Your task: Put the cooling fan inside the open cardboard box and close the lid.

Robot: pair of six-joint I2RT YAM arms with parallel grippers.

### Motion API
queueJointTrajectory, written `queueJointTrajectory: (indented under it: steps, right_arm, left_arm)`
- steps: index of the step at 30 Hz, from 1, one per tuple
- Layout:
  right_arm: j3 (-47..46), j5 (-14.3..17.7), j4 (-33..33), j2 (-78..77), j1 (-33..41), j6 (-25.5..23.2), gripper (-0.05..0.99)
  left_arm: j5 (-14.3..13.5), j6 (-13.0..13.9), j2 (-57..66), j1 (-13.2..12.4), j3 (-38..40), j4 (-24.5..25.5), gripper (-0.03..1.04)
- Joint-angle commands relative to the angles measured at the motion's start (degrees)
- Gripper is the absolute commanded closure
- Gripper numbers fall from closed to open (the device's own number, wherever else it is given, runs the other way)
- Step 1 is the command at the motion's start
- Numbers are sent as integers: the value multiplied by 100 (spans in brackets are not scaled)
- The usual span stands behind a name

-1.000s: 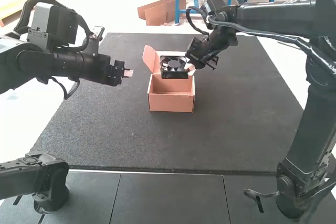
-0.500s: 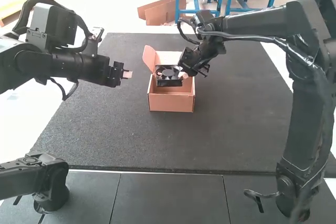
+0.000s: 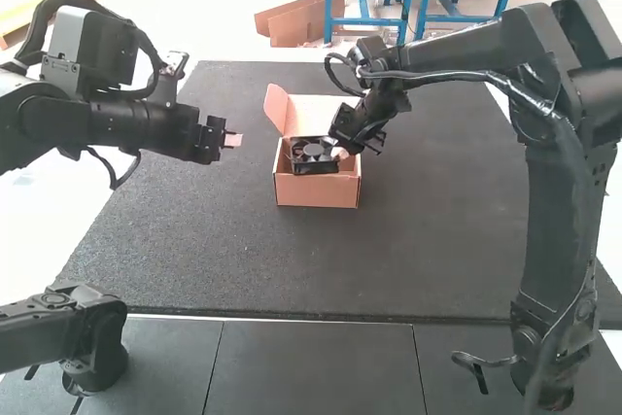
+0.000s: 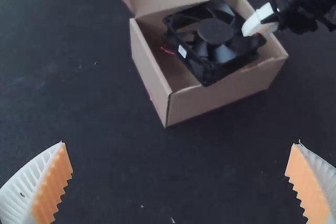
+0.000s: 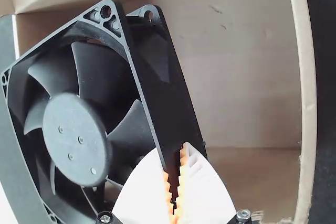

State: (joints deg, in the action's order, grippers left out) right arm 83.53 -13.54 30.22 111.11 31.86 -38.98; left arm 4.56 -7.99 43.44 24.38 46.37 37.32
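Right wrist view sits closest to the work: the right gripper [image 5: 176,182] has its white ribbed fingers pinched on the frame edge of the cooling fan [image 5: 79,129]. The fan stands tilted, with the pale inner wall of the cardboard box [image 5: 247,77] just behind it. From the left wrist view the fan sits partly down inside the box, one edge at or above the rim, so the step in hand looks to be lowering the fan, nearly done. The left gripper [image 4: 178,182] hovers apart from the box over the black mat [image 3: 292,259], its orange-padded fingers spread wide and holding nothing. Farther back the lid [image 3: 287,109] stands upright and open. Next, probably, the right fingers must let go and lift clear without dragging the fan out. One gripper must then push the lid forward and down.
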Motion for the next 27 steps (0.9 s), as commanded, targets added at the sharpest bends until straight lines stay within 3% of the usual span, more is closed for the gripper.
queueJointTrajectory:
  steps: [1,23,27]
  right_arm:
    - [102,18,-77,69,22,31,94]
    - [173,27,-455,447,40,-365,94]
    - [190,159,-499,447,31,-356,94]
  left_arm:
    - [72,52,-99,23,171,3,5]
    - [72,52,-160,23,153,65,5]
    - [72,52,-169,23,144,56,5]
